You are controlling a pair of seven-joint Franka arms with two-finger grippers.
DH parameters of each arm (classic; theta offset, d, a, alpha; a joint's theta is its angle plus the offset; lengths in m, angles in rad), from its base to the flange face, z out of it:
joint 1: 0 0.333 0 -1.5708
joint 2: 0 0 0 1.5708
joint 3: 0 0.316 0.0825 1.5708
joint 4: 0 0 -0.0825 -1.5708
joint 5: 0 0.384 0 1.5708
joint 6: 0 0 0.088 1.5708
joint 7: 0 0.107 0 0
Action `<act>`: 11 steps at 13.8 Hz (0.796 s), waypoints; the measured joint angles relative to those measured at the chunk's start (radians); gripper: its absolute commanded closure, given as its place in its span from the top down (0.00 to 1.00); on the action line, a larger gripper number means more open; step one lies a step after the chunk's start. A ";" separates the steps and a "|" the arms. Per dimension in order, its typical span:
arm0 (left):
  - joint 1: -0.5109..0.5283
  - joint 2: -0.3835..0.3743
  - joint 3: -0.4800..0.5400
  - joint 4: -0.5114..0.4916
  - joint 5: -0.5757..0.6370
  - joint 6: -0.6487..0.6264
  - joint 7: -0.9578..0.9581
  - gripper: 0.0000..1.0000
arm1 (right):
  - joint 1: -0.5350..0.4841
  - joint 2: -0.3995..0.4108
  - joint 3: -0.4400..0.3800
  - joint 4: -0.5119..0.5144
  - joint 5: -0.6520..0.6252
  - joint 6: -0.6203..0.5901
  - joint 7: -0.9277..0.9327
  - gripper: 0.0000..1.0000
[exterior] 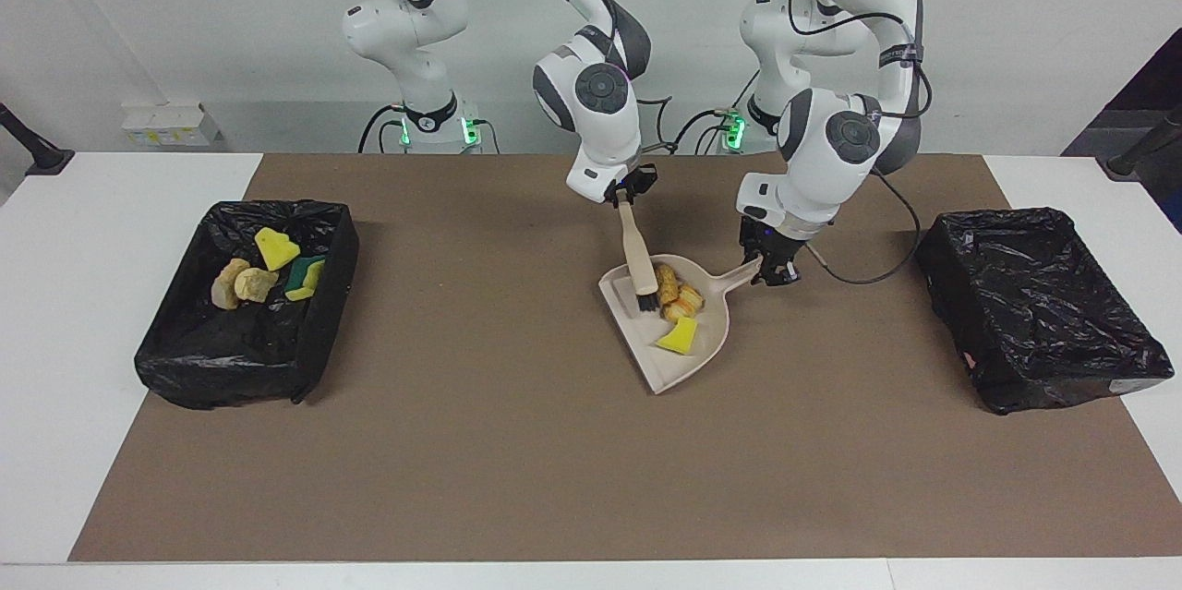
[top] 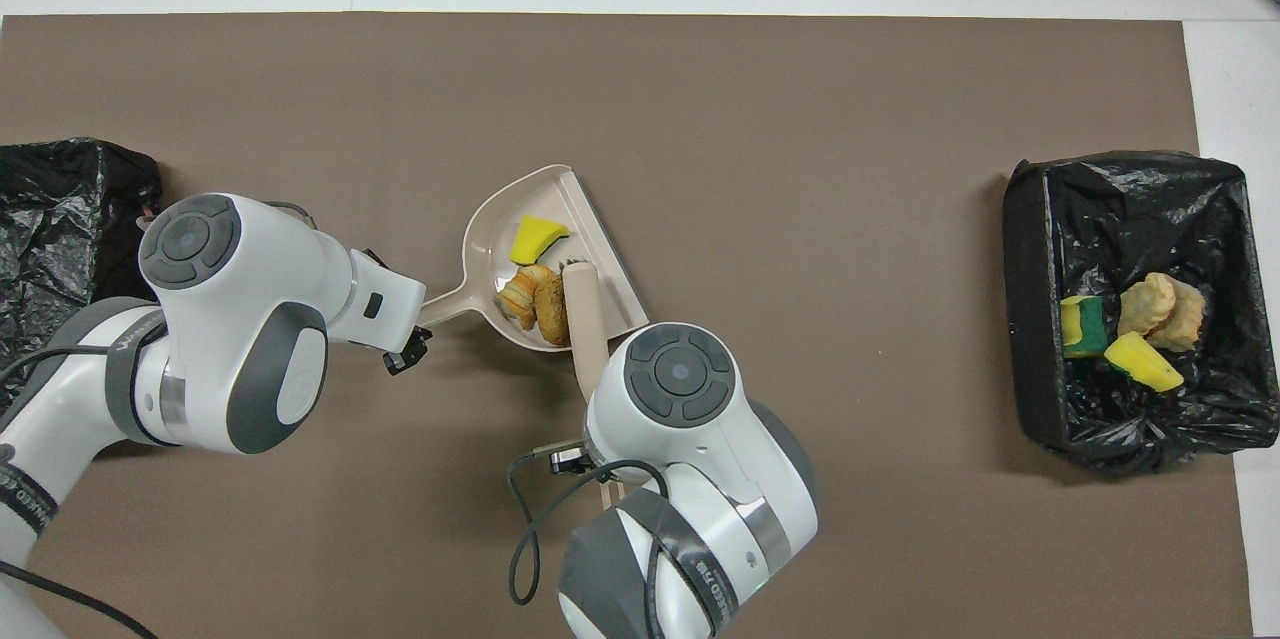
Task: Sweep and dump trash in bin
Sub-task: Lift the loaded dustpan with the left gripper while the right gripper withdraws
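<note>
The beige dustpan lies on the brown mat mid-table and shows in the overhead view. In it are a yellow sponge chunk and two tan-orange lumps. My left gripper is shut on the dustpan's handle. My right gripper is shut on the beige brush. The brush's black bristles rest in the pan beside the lumps. The black-lined bin at the right arm's end holds several scraps.
A second black-lined bin stands at the left arm's end with no scraps in it. The brown mat covers most of the white table.
</note>
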 measured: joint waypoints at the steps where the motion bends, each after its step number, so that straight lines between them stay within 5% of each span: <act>1: 0.001 0.000 0.000 0.002 -0.002 0.002 -0.001 0.00 | -0.003 -0.007 0.000 0.002 0.000 -0.003 0.000 0.00; 11: 0.031 -0.007 0.003 0.005 -0.023 0.007 -0.008 0.00 | -0.007 -0.063 -0.004 0.038 -0.004 -0.150 0.073 0.00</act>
